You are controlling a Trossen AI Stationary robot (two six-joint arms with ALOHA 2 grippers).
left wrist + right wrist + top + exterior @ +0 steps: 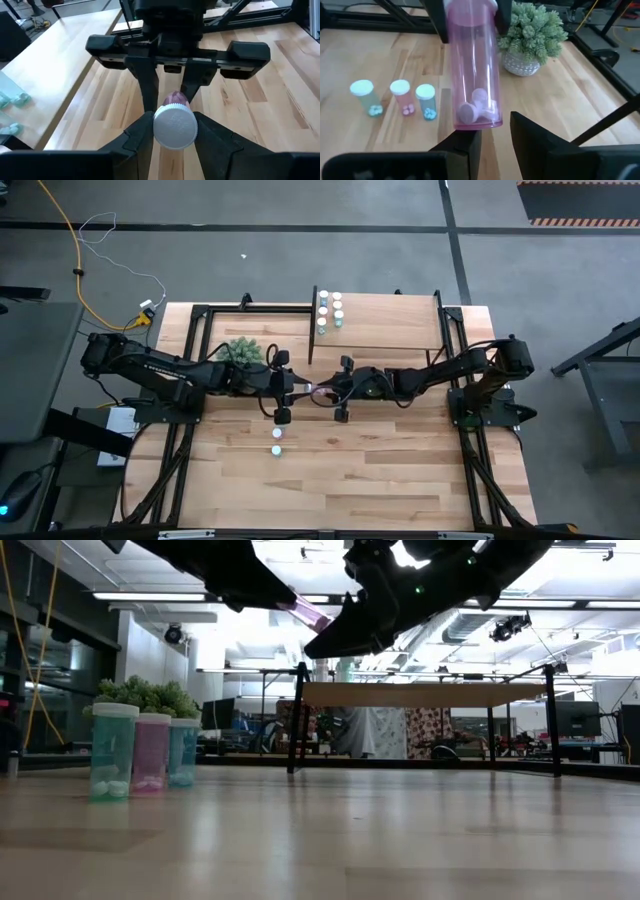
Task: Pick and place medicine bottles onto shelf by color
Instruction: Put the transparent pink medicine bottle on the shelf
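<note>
Midair, left gripper's jaws clamp pink bottle [473, 75] by cap, right [495, 132] gripper near base.

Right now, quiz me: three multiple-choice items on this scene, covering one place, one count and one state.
1. Where is the pink bottle?
A. on the shelf
B. in the air, between the left gripper and the right gripper
C. lying flat on the floor

2. How many bottles stand on the table, off the shelf?
A. one
B. six
C. three

3. What is the left gripper's state?
A. shut on the pink bottle
B. open, empty
C. shut on the plant

Key:
1 B: the low view shows it high above the table, where the arms meet.
2 C: the low and right wrist views show a row of three.
3 A: its fingers clamp the cap end.
</note>
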